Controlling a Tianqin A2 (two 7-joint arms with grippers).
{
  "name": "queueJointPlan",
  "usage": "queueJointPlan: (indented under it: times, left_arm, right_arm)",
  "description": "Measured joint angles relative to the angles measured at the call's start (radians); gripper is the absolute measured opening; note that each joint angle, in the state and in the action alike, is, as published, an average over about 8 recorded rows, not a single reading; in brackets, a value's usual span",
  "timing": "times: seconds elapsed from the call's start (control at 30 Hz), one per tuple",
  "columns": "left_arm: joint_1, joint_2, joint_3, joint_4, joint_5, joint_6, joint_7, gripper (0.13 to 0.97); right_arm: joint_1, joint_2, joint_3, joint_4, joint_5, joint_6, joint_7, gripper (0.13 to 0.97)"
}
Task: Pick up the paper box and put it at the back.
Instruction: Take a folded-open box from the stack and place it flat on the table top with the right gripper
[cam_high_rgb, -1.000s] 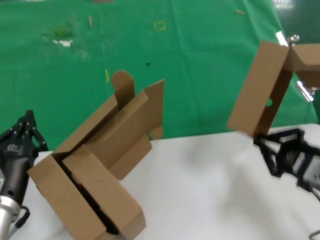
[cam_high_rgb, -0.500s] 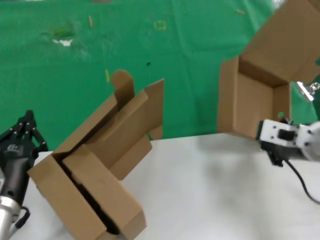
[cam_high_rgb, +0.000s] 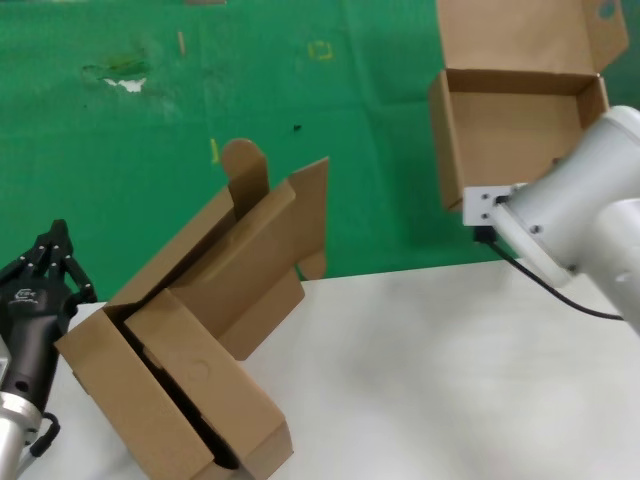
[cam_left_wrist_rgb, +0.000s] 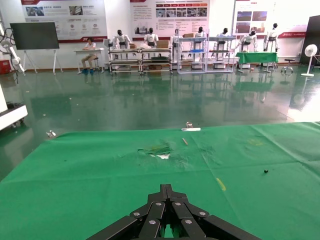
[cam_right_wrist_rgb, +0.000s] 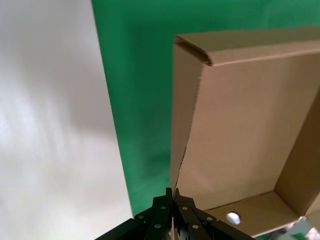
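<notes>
— While the right arm held the paper box (cam_high_rgb: 515, 120) up over the green sheet (cam_high_rgb: 300, 110) at the far right, where exactly did the right gripper (cam_right_wrist_rgb: 172, 212) have it?

— By the edge of one tray wall, near the small round hole (cam_right_wrist_rgb: 231, 217). The wrist view showed the fingers pinched together on that thin cardboard edge. From the head view the gripper itself was hidden behind the arm's own wrist.

— And the box?

— Off the white tabletop (cam_high_rgb: 440, 370), open side facing the head camera, lid (cam_high_rgb: 515, 35) folded up behind it.

— What worried you?

— The grip, I judged. One thin wall bore the whole tray, so the cardboard could bend or slide out if the wrist turned sharply. Let go from that height, it might tumble or land on its lid.

— The other arm?

— The left gripper (cam_high_rgb: 45, 270) sat parked above the table beside the nested brown boxes (cam_high_rgb: 200, 340), fingers closed on nothing. Those boxes were well apart from the carried one, so I saw no risk of collision.
</notes>
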Motion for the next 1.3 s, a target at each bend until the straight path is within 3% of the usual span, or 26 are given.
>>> queueJointPlan:
  times: [0.3, 0.53, 0.77, 0.97, 1.3]
  left_arm:
    - [0.0, 0.0, 0.0, 0.0, 0.0, 0.0, 0.0, 0.14]
    - [0.0, 0.0, 0.0, 0.0, 0.0, 0.0, 0.0, 0.14]
    - [0.0, 0.0, 0.0, 0.0, 0.0, 0.0, 0.0, 0.14]
    - [0.0, 0.0, 0.0, 0.0, 0.0, 0.0, 0.0, 0.14]
    - [0.0, 0.0, 0.0, 0.0, 0.0, 0.0, 0.0, 0.14]
  right_arm:
    - [0.057, -0.193, -0.068, -0.224, -0.099, 0.043, -0.063, 0.138]
    - [0.089, -0.328, -0.075, -0.402, -0.11, 0.084, -0.013, 0.136]
    - [0.12, -0.398, -0.083, -0.515, -0.109, 0.096, 0.051, 0.136]
    - [0.13, -0.409, -0.095, -0.537, -0.1, 0.087, 0.082, 0.136]
    - [0.081, -0.348, -0.077, -0.421, -0.076, -0.007, 0.094, 0.136]
